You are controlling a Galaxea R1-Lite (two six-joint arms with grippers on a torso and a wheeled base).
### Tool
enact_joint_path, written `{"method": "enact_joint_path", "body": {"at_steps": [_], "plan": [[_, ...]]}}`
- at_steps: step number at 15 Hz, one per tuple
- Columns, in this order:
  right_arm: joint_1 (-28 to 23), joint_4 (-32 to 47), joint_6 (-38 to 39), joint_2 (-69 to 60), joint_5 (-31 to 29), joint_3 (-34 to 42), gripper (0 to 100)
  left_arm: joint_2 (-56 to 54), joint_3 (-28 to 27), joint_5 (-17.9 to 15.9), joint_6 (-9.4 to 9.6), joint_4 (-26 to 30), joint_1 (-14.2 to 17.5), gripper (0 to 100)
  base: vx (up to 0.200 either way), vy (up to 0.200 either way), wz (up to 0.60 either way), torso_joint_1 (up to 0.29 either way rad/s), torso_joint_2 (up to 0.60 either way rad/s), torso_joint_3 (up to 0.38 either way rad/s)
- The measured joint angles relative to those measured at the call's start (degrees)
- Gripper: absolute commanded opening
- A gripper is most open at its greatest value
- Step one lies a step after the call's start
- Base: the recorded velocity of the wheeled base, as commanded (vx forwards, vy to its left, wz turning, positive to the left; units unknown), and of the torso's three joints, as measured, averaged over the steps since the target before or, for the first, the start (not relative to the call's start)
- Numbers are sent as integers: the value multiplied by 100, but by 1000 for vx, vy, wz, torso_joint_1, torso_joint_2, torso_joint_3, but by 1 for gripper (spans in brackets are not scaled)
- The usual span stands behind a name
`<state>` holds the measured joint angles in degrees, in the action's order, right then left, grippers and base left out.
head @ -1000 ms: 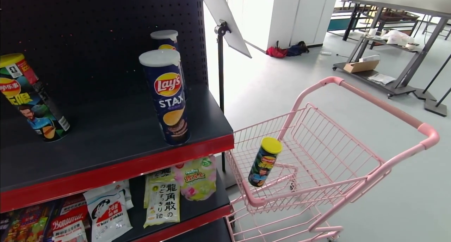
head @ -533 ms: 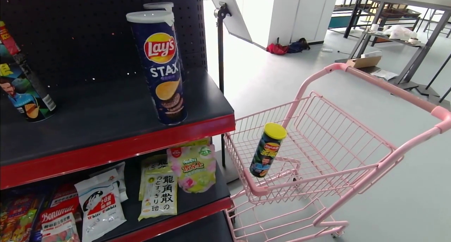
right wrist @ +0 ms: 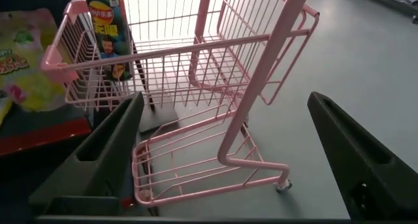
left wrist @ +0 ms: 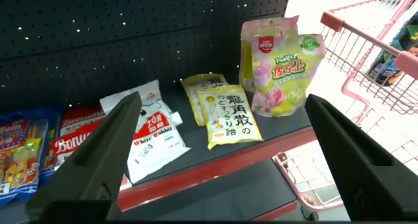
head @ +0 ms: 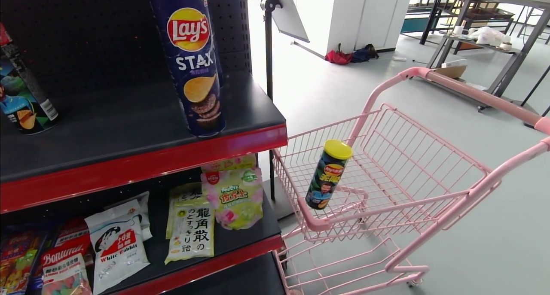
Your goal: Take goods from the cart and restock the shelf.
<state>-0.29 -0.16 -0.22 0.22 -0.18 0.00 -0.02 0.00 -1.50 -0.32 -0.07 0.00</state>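
Observation:
A pink cart (head: 316, 224) stands to the right of the black shelf (head: 129, 127). Inside it a chip can with a yellow lid (head: 328, 174) leans against the front corner; the right wrist view shows this can (right wrist: 108, 34) behind the cart's (right wrist: 261, 80) wire wall. A tall blue chip can (head: 193, 67) stands at the upper shelf's front edge, and a dark green can (head: 21, 101) stands at the far left. My left gripper (left wrist: 225, 152) is open and faces the lower shelf. My right gripper (right wrist: 225, 152) is open, low beside the cart, with nothing between its fingers.
On the lower shelf lie a white bag (head: 118, 247), a yellow bag (head: 193, 230) and a pink-green bag (head: 234, 196), with more packets at the far left. A stand with a white board (head: 268, 50) rises behind the shelf's end. Open grey floor lies right of the cart.
The head camera has moved, so the whole picture has shifted: the shelf and its cans sit higher and closer. The cans and the cart keep their places relative to each other.

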Motion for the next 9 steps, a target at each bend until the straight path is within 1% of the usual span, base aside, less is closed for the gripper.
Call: {"method": "enact_joint_path", "body": {"at_steps": [2, 4, 6, 7, 8, 9], "plan": [[7, -9, 46, 96, 21, -148, 100, 0, 0, 2, 5, 0, 0, 100, 0, 0, 0, 0, 0, 0], [45, -38, 423, 611, 111, -925, 100, 0, 0, 0, 7, 0, 0, 100, 0, 0, 0, 0, 0, 0], [155, -151, 668, 1751, 333, -1887, 100, 0, 0, 0, 7, -2, 0, 100, 0, 0, 0, 0, 0, 0], [219, -363, 750, 2488, 463, -2258, 100, 0, 0, 0, 7, 0, 0, 100, 0, 0, 0, 0, 0, 0], [294, -720, 831, 3283, 595, -2522, 100, 0, 0, 2, 7, -2, 0, 100, 0, 0, 0, 0, 0, 0], [388, -1248, 917, 4159, 808, -2695, 100, 0, -2, 0, 7, 0, 0, 100, 0, 0, 0, 0, 0, 0]]}}
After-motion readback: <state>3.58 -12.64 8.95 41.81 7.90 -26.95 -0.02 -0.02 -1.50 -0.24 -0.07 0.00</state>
